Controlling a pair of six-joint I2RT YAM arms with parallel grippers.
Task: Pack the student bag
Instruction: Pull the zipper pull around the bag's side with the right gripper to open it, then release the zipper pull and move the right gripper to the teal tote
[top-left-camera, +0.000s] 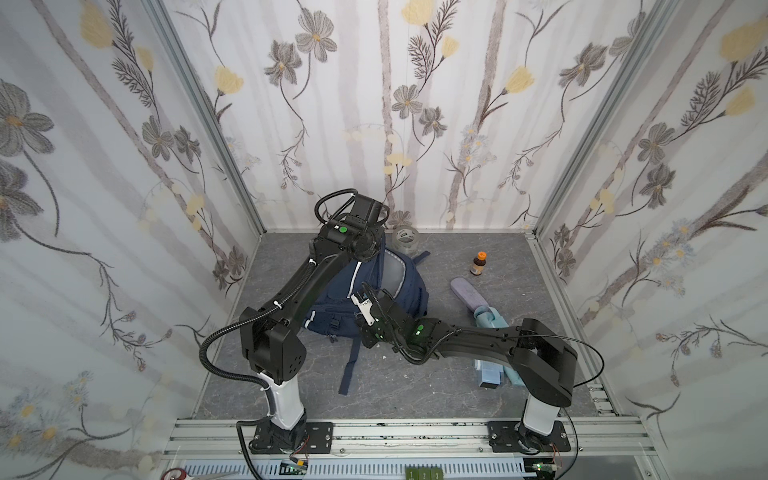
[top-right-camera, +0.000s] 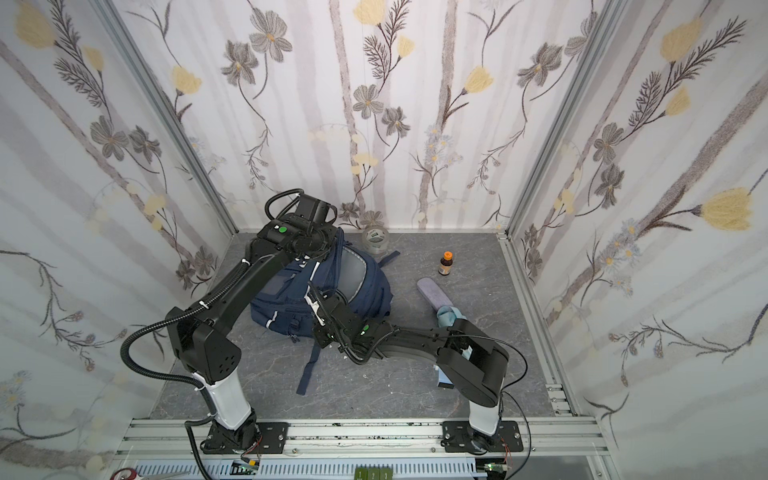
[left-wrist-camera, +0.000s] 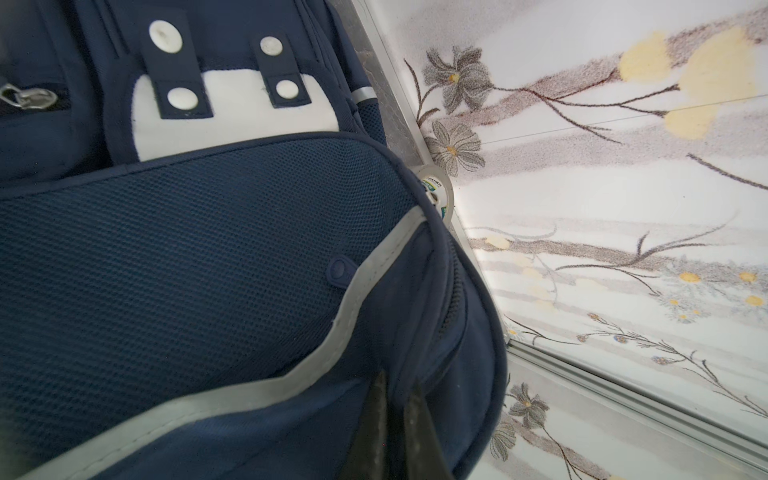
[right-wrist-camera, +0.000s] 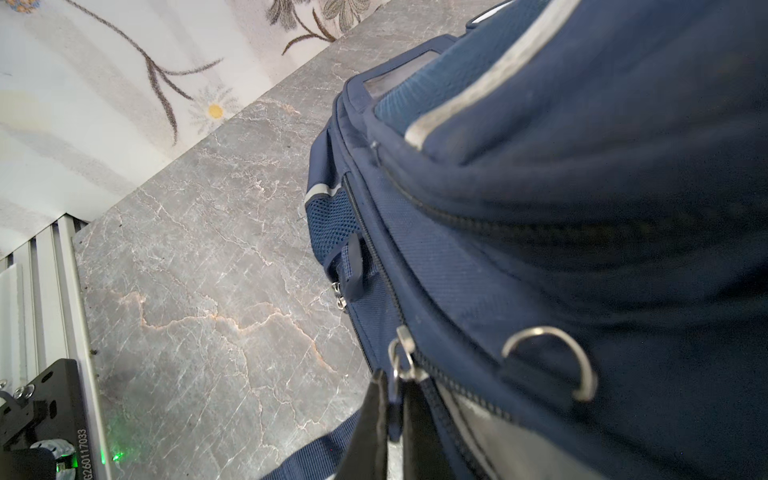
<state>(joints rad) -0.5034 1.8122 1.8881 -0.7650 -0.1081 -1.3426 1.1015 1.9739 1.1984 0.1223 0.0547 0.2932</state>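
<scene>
**Both grippers set on the student bag near mid-table**

The left arm (top-left-camera: 291, 299) is raised from its base at the front rail and stretched toward the back wall, with its wrist folded down over the far end of the student bag (top-left-camera: 332, 309). In the left wrist view the left gripper (left-wrist-camera: 397, 395) is seen with its jaws pressed together on a fold of navy fabric at the bag's rim, beside the grey trim; in both top views this gripper is hidden beneath its own wrist.

The bag is laid on the grey marbled table (top-left-camera: 415, 399), a little left of centre and toward the back; its long axis is run roughly from the front rail to the back wall; the pale lining (top-left-camera: 392, 274) is turned up and to the right; one dark strap (top-left-camera: 349, 365) is trailed toward the front. Which end is the top cannot be made out.

The right arm (top-left-camera: 478, 338) is folded low, with its forearm laid nearly level and reached leftward to the bag's near side. In the right wrist view the right gripper (right-wrist-camera: 395, 386) is seen with its jaws close together and a metal zip pull (right-wrist-camera: 400, 359) in the narrow gap between them; whether the pull is clamped cannot be told.

Farther right, a teal cloth (top-left-camera: 488, 318) and a blue box (top-left-camera: 488, 376) are partly covered by that arm.
</scene>
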